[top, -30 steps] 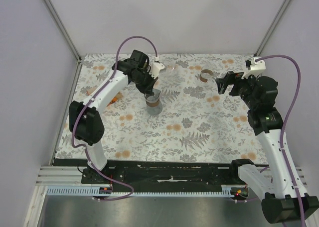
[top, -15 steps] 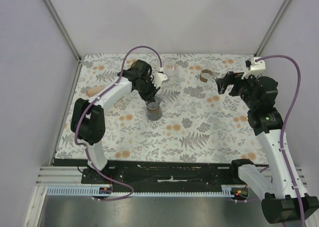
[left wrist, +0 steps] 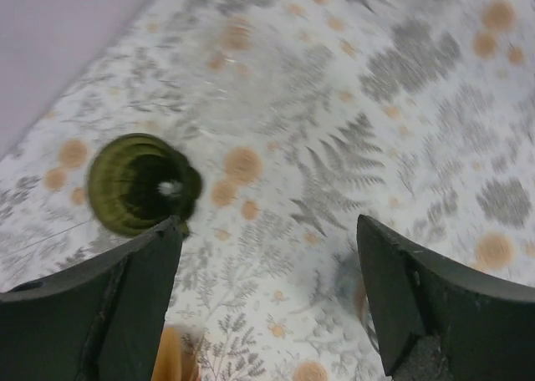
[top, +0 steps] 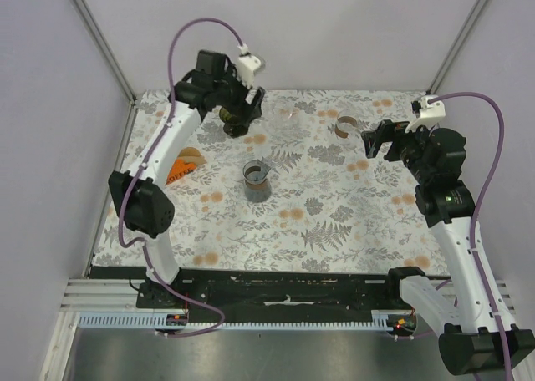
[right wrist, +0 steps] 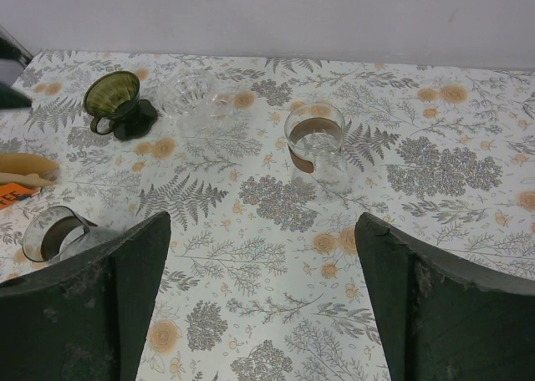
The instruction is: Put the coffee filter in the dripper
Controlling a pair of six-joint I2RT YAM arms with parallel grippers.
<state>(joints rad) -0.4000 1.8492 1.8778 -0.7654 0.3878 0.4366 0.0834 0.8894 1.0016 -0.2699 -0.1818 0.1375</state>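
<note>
Floral cloth covers the table (top: 334,222), pale walls all round. The left gripper (left wrist: 267,222) has its jaws spread wide with nothing between them, up over the far-left of the cloth, and the green dripper (left wrist: 138,185) sits just off its left finger, mouth up, drain hole showing. The right gripper (right wrist: 263,222) is just as wide and holds nothing, hovering over the right side. The coffee filter (top: 189,157) lies near the left edge beside something orange, apart from the dripper. A banded glass carafe (top: 257,180) stands mid-table, a clear glass dripper (right wrist: 194,93) and a second banded glass (right wrist: 313,143) further back.
</note>
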